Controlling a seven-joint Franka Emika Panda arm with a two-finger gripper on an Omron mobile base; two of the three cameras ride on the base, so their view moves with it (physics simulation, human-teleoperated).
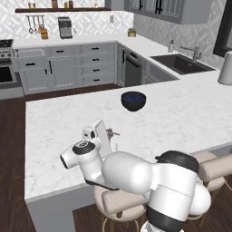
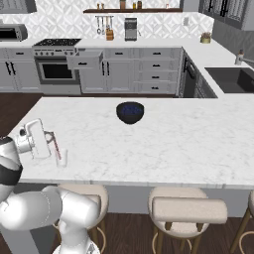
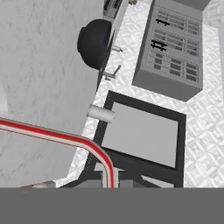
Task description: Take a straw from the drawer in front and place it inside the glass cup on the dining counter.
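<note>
The dining counter [image 2: 163,144] stretches wide, with a dark blue bowl [image 2: 130,112] at its far middle. Across the room, the drawer [image 2: 84,60] stands pulled out. Near the counter's left front edge, the gripper [image 2: 49,144] is clamped on the red straw [image 2: 56,145], which slants down near the glass cup [image 2: 61,158]. Judged, placing is underway; next, lower the straw in and release cleanly without tipping the cup.

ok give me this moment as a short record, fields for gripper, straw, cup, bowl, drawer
gripper: shut on the straw, over the dining counter's left end
straw: red, held tilted, lower end near the glass cup
glass cup: clear, upright on the counter, beside the gripper
bowl: dark blue, farther back on the counter
drawer: pulled open beside the oven
</note>
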